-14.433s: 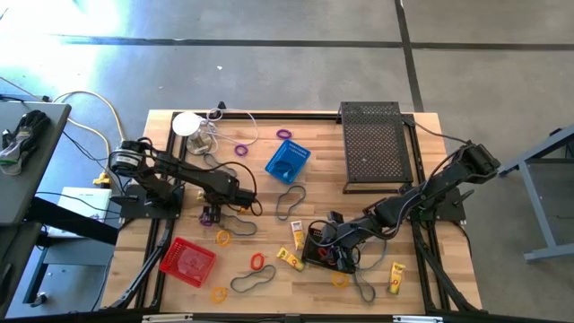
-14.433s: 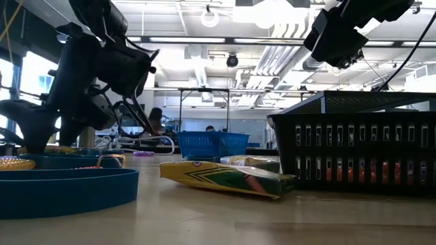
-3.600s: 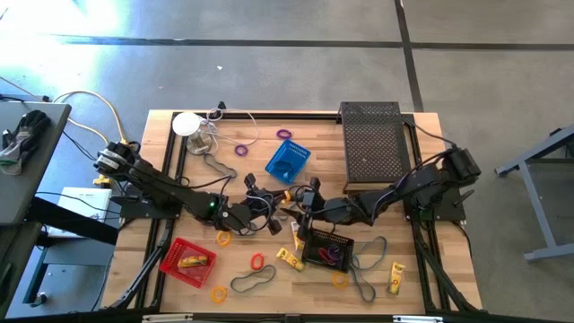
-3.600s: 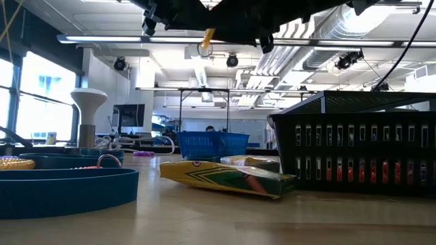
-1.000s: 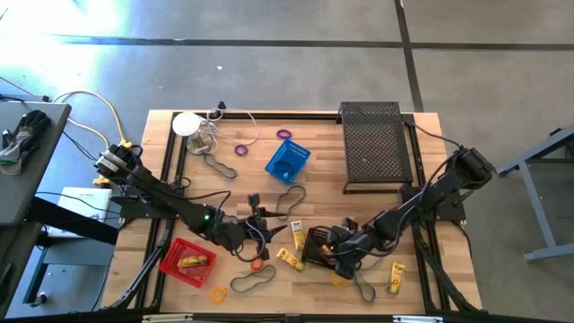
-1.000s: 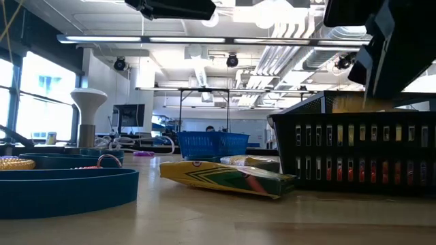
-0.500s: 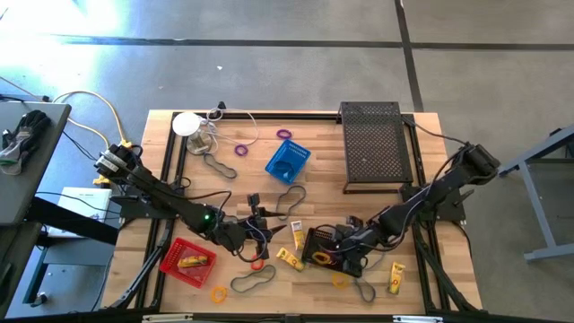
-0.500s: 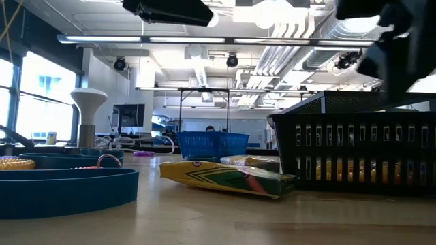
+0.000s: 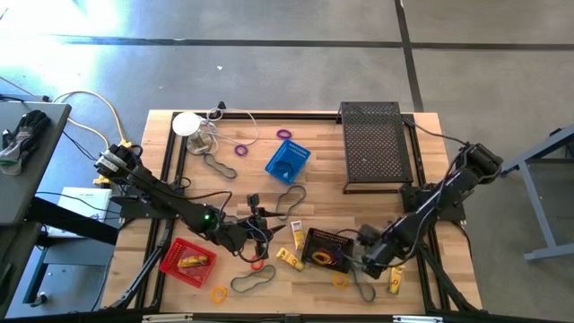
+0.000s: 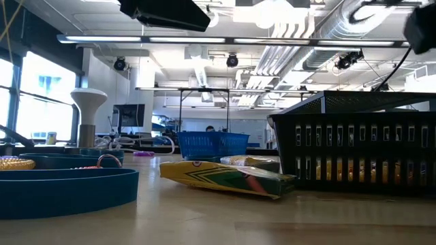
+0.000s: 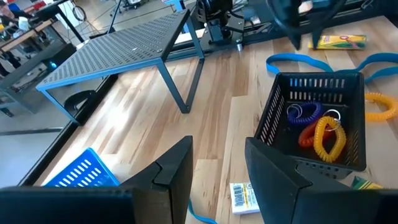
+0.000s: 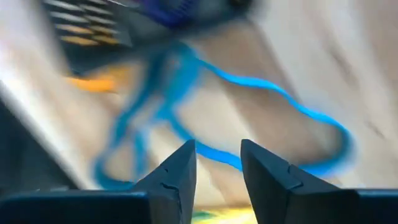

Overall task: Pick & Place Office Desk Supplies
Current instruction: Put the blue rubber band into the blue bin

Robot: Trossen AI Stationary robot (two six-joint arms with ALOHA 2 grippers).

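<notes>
My left gripper (image 9: 259, 236) hovers open over the table's middle, left of the black mesh basket (image 9: 325, 248). In the left wrist view its fingers (image 11: 217, 177) hold nothing, and the black basket (image 11: 311, 118) holds purple, red and yellow coils (image 11: 326, 134). My right gripper (image 9: 368, 262) is open just right of that basket, above a grey band loop (image 9: 363, 287); the loop (image 12: 249, 143) lies flat under its fingers. The red basket (image 9: 188, 260) holds a yellow tube. The blue basket (image 9: 287, 161) stands farther back.
Loose on the table are band loops (image 9: 290, 199) (image 9: 254, 283), yellow tubes (image 9: 289, 259) (image 9: 395, 278), a red ring (image 9: 258, 263), orange rings (image 9: 218, 293) and purple rings (image 9: 241, 149). The large mesh tray (image 9: 375, 144) stands at the far right, the white disc (image 9: 186, 123) at the far left.
My right gripper has drawn back from above the black basket toward the table's right, ending over the band loop. In the low view, yellow now shows through the basket's lower slots where it did not a second ago.
</notes>
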